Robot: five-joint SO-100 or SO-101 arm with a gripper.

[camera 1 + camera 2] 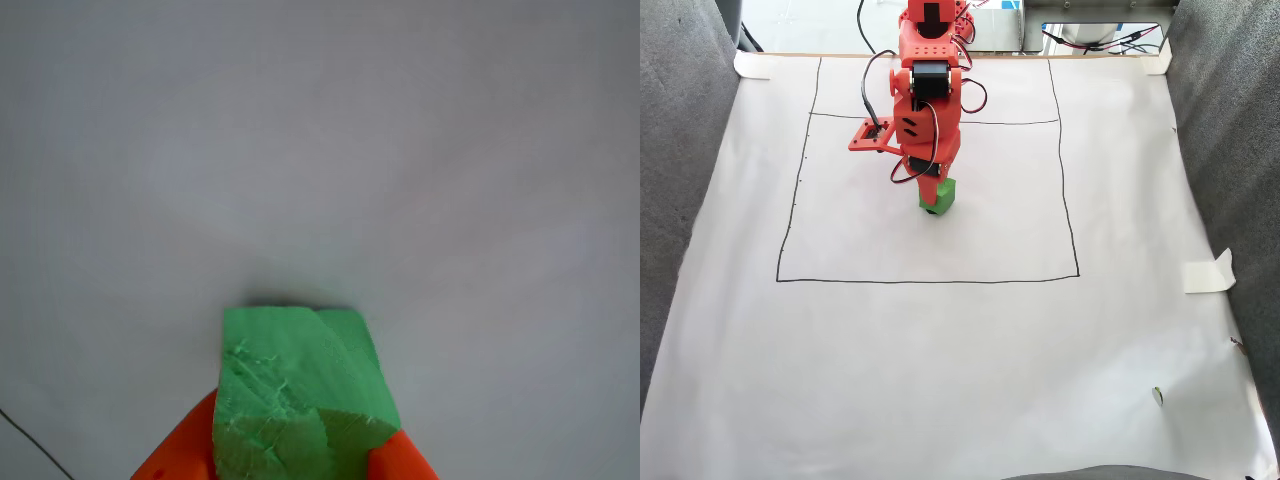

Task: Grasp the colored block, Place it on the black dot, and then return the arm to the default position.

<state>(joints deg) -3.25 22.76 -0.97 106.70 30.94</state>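
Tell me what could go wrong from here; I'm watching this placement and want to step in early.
1. The bright green foam cube covers the paper beneath it, and I cannot make out the black dot, so a release may miss it unnoticed.
2. The orange two-finger hand grips the cube from above in the other view; opening could tip or drag it.
3. Loose cables hang beside the orange arm and might snag on retraction.

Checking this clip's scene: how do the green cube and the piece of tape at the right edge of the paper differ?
The green cube is bright and blocky and sits between the orange gripper's fingers inside the drawn square; the piece of tape is pale, thin, curling, untouched, and outside it. Both are on the white paper.
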